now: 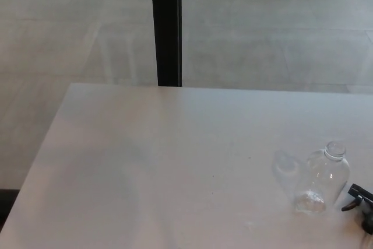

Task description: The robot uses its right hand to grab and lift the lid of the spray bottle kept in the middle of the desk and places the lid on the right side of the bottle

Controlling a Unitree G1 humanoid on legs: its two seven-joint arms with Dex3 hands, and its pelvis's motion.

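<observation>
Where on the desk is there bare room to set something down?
The desk is bare from its left edge across to the bottle. Only the right corner is crowded: the bottle, with the black sprayer lid just right of it.
</observation>
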